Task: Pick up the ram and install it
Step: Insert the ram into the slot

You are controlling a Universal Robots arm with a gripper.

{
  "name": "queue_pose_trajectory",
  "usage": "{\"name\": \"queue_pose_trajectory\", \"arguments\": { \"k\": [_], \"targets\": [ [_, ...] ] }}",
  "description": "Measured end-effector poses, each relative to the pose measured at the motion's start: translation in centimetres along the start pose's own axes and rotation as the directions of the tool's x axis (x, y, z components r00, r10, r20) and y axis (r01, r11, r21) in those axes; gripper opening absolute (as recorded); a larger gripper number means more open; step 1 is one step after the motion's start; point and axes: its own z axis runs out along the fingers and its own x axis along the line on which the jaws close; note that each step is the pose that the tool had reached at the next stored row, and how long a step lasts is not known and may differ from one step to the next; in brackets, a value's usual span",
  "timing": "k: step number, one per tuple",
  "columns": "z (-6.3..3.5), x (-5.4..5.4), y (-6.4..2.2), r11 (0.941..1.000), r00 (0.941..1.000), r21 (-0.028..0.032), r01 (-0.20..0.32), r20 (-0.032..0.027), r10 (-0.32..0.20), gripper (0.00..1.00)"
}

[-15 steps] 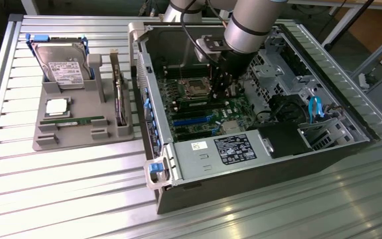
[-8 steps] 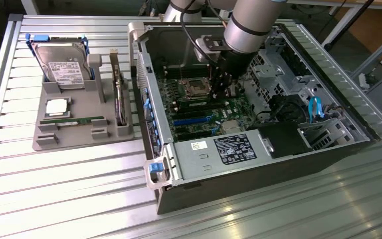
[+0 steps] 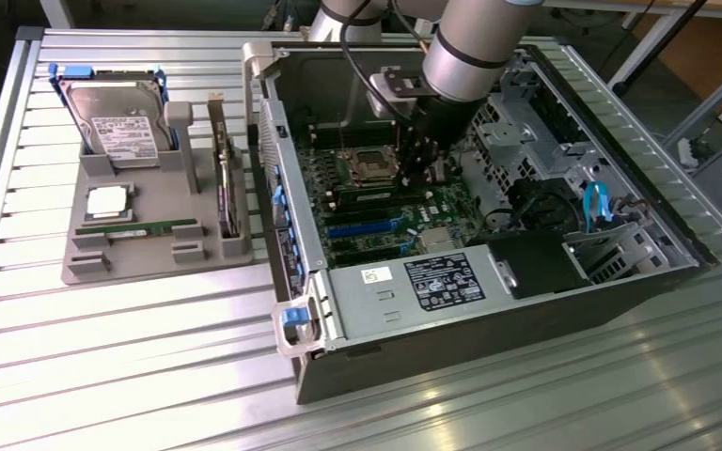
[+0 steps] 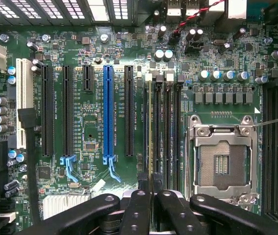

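Observation:
A ram (image 4: pixel 151 128) stands on edge in one of the black memory slots beside the open processor socket (image 4: pixel 222 159); in the exterior view this ram (image 3: pixel 374 196) is a thin strip on the motherboard. My gripper (image 4: pixel 151 193) is shut, its two black fingers (image 4: pixel 138 208) close together right over one end of that stick. Whether they pinch it or only rest on it is hidden. In the exterior view the gripper (image 3: pixel 419 174) reaches down into the open computer case (image 3: pixel 612 282). Another green ram stick (image 3: pixel 135 228) lies flat in the grey tray (image 3: pixel 86 268).
The tray on the exterior view's left also holds a silver hard drive (image 3: pixel 123 127), a square processor chip (image 3: pixel 108 200) and an upright card (image 3: pixel 225 178). Inside the case are a power supply (image 3: pixel 436 282), drive cages (image 3: pixel 530 127), blue cables (image 3: pixel 596 202) and a blue expansion slot (image 4: pixel 108 112).

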Motion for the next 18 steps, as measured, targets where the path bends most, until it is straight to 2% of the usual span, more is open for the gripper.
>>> {"name": "queue_pose_trajectory", "arguments": {
  "k": [18],
  "targets": [
    [0.50, 0.01, 0.03, 1.0000, 1.0000, 0.0001, 0.000, 0.0001, 0.000, 0.11]
  ]
}}
